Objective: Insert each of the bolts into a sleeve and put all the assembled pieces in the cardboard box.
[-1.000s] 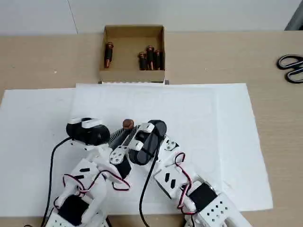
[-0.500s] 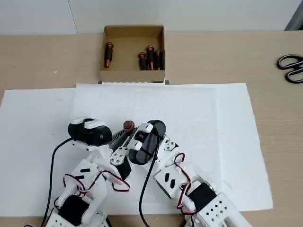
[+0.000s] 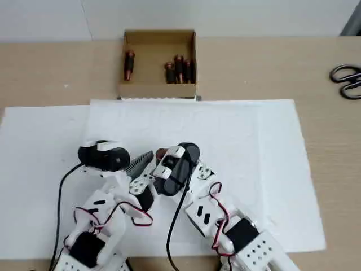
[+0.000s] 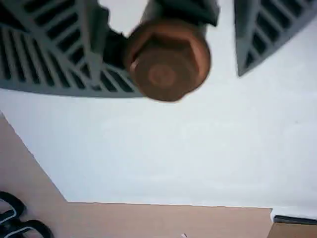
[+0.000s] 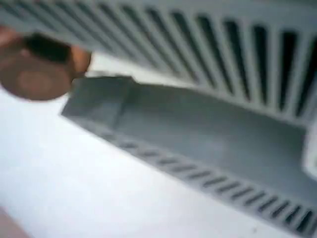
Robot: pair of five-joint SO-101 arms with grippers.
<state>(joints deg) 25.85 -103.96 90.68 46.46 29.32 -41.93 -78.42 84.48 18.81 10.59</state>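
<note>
A copper-headed bolt (image 3: 161,153) in a black sleeve is held low over the white paper between the two arms. In the left wrist view the bolt head (image 4: 168,59) faces the camera between the grey ribbed fingers of my left gripper (image 4: 182,83). Those fingers stand apart, and only one lies against the piece. My left gripper (image 3: 146,161) sits just left of the bolt. My right gripper (image 5: 74,89) appears shut on the piece, with the bolt head (image 5: 34,79) at its finger ends. The cardboard box (image 3: 159,90) at the back holds several assembled pieces (image 3: 179,69).
The white paper sheet (image 3: 237,147) covers the middle of the table. Scissors (image 3: 347,82) lie at the far right edge. Both arms crowd together near the front centre, and their cables trail toward the front edge.
The bolt has shifted a little to the right, partly under the right arm's wrist. The left arm's wrist has drawn back slightly to the left.
</note>
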